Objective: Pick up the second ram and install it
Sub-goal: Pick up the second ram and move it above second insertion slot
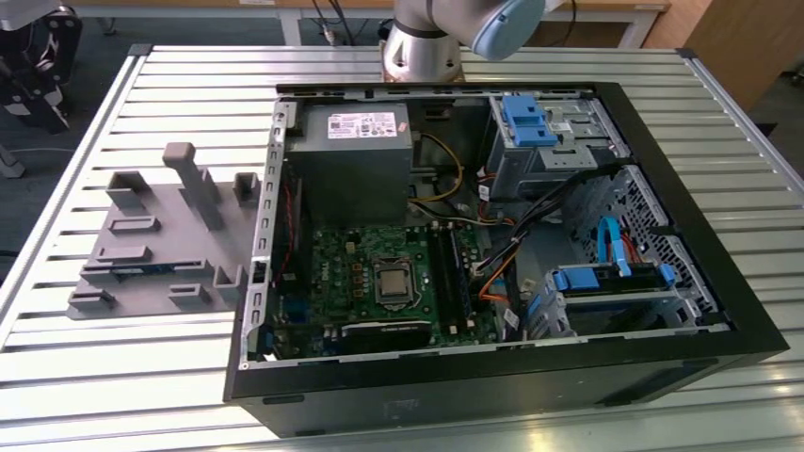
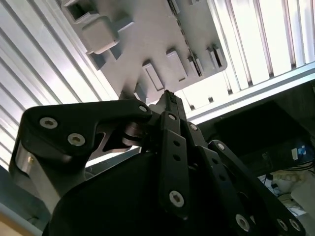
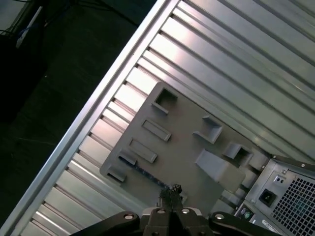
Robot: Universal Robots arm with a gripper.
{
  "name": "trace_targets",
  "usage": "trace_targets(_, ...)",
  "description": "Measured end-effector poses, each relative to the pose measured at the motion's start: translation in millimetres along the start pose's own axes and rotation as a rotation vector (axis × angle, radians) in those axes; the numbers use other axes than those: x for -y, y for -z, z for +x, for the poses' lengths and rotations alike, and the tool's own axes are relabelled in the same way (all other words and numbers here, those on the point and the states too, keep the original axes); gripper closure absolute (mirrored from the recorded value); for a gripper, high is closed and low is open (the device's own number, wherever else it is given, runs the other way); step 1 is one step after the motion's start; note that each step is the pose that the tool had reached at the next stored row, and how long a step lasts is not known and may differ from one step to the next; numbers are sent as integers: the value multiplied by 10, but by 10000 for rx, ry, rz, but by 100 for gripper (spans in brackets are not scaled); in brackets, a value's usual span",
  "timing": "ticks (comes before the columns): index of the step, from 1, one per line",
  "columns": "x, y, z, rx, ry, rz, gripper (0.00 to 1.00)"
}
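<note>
The second ram (image 1: 138,267) is a thin dark green strip lying in a slot near the front of the grey plastic fixture (image 1: 164,202), at the exterior view's left. In the first wrist view the ram (image 3: 147,175) is a dark strip on the fixture (image 3: 182,142), just ahead of my gripper (image 3: 170,190). The gripper hangs well above the fixture with its black fingertips together and nothing between them. The second wrist view looks past the gripper (image 2: 168,97) onto the fixture (image 2: 147,34). The motherboard (image 1: 364,268) with its long black memory slots (image 1: 450,273) lies inside the open computer case (image 1: 503,372).
The case stands on a ribbed metal table (image 1: 164,85), to the right of the fixture in the exterior view. Inside it are a grey power supply (image 1: 352,160), loose cables (image 1: 503,254) and blue drive brackets (image 1: 603,278). The table's edge (image 3: 98,103) runs close beside the fixture.
</note>
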State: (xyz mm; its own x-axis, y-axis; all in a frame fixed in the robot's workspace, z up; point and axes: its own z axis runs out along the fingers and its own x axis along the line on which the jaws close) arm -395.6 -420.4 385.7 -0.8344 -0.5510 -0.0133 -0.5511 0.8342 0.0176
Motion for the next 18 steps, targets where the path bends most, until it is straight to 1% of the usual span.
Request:
trace_targets(6,-3,-4,4,-14,803,-11,89)
trace_targets(18,-5,-8,6,-33,1875,-25,89)
